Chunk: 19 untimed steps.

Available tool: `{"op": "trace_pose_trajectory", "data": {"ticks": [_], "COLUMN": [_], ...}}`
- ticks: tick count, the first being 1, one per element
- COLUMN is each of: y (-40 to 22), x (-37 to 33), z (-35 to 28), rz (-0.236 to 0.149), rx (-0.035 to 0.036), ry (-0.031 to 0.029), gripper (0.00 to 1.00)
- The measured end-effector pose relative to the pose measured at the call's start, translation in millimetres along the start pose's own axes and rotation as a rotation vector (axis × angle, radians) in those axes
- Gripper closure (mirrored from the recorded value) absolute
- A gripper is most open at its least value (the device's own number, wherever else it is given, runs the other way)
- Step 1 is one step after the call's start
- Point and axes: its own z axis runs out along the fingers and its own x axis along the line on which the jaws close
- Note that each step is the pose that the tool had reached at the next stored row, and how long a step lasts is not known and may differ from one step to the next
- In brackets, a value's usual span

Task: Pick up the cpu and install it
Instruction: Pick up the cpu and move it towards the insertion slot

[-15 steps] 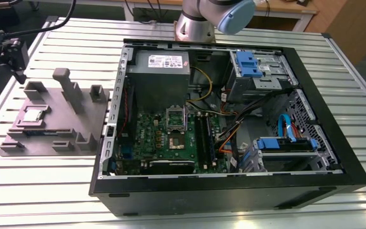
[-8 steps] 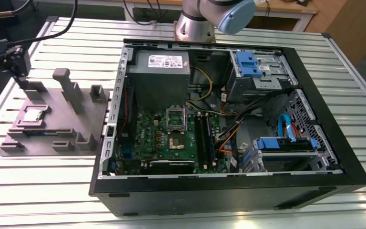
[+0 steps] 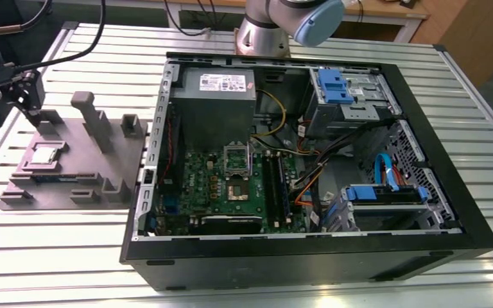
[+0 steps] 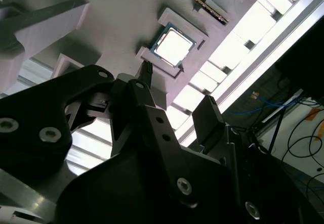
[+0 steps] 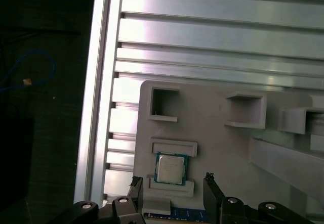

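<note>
- Your hand (image 5: 172, 179) is open and empty, hovering near the cpu (image 5: 171, 168).
- The cpu lies flat in its nest on the grey tray (image 5: 217, 148), on the worktop (image 3: 58, 256).
- The nest lips hug the chip. If you descend off-centre, a finger likely hits a lip or tips the chip.
- The tall post (image 3: 86, 109) stands near the hand, so there's a snag risk.
- The socket (image 3: 236, 173) is well apart. A skewed grip probably means a skewed seat.

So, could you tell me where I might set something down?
Bare table slats border the grey tray and case along the exterior view's bottom edge. Crowded: the tray around the cpu, where the end effector hangs.
</note>
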Motion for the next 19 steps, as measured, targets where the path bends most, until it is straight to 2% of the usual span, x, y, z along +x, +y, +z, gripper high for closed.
{"op": "trace_pose_trajectory", "data": {"ticks": [15,19], "y": [0.0,-0.1], "x": [0.0,-0.1], "z": [0.9,2.7], "rz": [0.0,0.032], "rx": [-0.0002,-0.0008], "ry": [-0.0003,-0.0017], "gripper": [0.41,0.41]}}
